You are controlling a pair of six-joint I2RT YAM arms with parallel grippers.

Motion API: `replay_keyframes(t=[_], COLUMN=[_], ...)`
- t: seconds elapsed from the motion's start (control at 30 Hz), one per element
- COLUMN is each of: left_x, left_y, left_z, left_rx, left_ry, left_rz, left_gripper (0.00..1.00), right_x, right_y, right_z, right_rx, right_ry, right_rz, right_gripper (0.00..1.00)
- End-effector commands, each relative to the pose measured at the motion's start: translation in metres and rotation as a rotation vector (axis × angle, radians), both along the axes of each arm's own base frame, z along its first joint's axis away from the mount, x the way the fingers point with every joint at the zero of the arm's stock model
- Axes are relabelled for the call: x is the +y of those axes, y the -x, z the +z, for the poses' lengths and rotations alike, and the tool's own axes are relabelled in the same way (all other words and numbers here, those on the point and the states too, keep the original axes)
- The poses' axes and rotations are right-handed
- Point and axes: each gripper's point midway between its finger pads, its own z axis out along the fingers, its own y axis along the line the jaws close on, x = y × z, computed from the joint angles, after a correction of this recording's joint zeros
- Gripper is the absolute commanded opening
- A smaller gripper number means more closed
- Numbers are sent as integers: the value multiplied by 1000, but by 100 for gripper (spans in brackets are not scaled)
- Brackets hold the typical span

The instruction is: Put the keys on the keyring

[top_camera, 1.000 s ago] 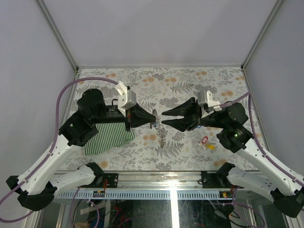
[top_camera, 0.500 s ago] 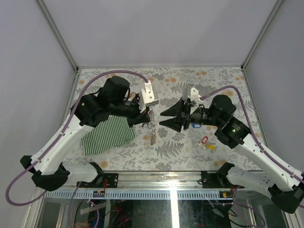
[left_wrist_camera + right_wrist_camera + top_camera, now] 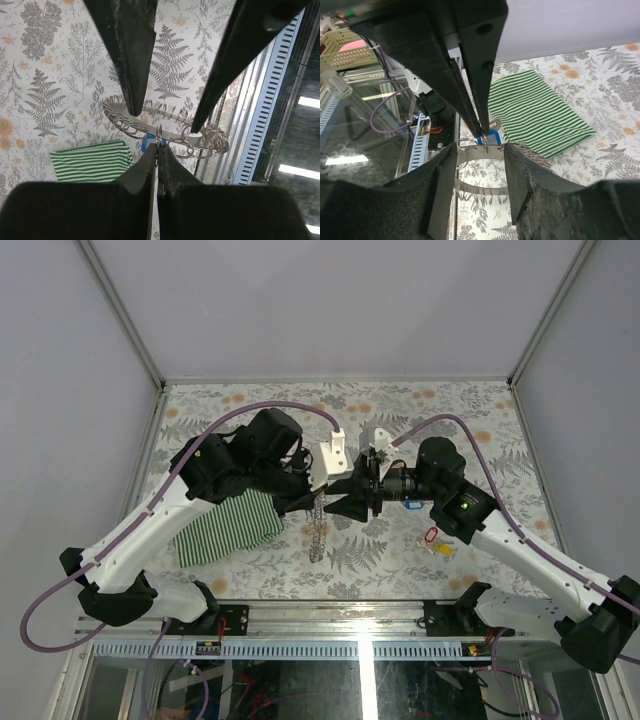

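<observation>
keyring, a thin silvery band fringed with small wire loops, is pinched between the closed fingers of the left gripper and dangles lengthwise away from its tips. the right gripper faces it, fingers spread either side of the band. a blue key sits at the pinch; a striped green cloth lies beyond.

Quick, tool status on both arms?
Left tool: closed, pinching the keyring at a small loop.
Right tool: open, straddling the keyring, not gripping it.
</observation>
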Motion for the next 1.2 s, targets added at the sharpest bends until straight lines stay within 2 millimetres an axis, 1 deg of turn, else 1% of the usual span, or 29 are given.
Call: replay_keyframes(t=[0.0,0.2,0.37,0.5,0.73,0.87,1.03,1.13,1.17], left_x=[1,0,-1,-1,-1,-1,-2,-1,-1], left_y=[1,4,7,8,9,9,9,9,9], left_z=[8,11,11,11,13,13,14,16,16], left_rx=[-29,-36,-36,-37,-42,-41,-42,-49,-51], left_ry=[-3,6,16,19,27,28,31,37,37], left_rz=[-4,-21,-49,-53,-57,-60,-60,-57,-59], left_gripper=[0,0,0,0,0,0,0,0,0], right_x=[10,16,19,21,24,25,27,27,27], right_y=[6,7,6,6,5,5,6,8,8], right_z=[14,10,4,-1,-6,-6,-6,-5,-6], right_rx=[-11,14,24,33,39,39,38,38,38], right_ry=[-71,-69,-56,-44,-31,-29,-30,-29,-27], right_rz=[68,107,114,123,132,136,142,151,154], right_gripper=[49,46,40,38,30,22,15,1,0])
